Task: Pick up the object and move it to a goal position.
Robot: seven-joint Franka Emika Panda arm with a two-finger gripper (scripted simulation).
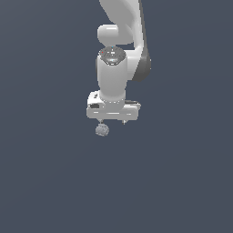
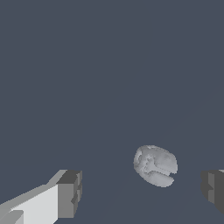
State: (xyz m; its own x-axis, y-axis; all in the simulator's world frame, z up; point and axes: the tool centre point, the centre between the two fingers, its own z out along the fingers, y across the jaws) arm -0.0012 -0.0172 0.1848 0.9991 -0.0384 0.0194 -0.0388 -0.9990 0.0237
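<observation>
Below the spread gripper (image 2: 140,192), the object (image 2: 155,165) sits between its fingers, toward three o'clock, ungrasped. Approach step, apparently; next: centre, descend, close.

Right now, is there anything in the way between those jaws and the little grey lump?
Nothing visible. In the wrist view the grey lump sits in the open gap between the two fingertips, with only bare dark surface around it.

Smooth, glossy white shell, plastic-looking, on the arm (image 1: 113,68) and gripper (image 2: 140,192), with matt grey blocky pads (image 2: 70,192) on the fingers. Rough, bumpy, stone-like grey surface on the object (image 2: 155,165), dull with pale mottling. Flat, matt, featureless slate-blue ground (image 1: 45,182) all around.
</observation>
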